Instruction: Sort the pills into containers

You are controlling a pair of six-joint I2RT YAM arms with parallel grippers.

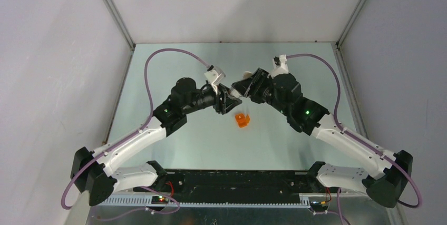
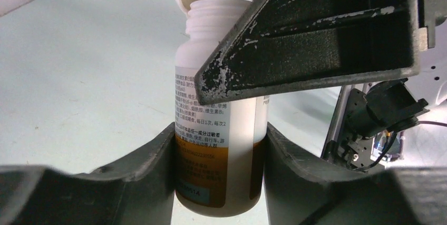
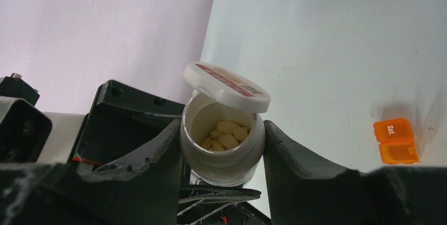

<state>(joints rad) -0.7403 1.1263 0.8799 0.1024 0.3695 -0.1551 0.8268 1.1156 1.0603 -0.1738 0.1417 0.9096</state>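
Note:
The white pill bottle is held in the air between both grippers, with its flip cap open. Several pale yellow pills lie inside it. My left gripper is opening around the bottle's lower body, at the printed label. My right gripper is shut on the bottle near its neck. In the top view the two grippers, left and right, meet mid-table and hide the bottle. The orange translucent cup sits on the table just in front of them, its lid open; it also shows in the right wrist view.
The pale green table is walled by white panels on the left, back and right. A black rail runs along the near edge between the arm bases. One right-gripper finger crosses the left wrist view above the bottle.

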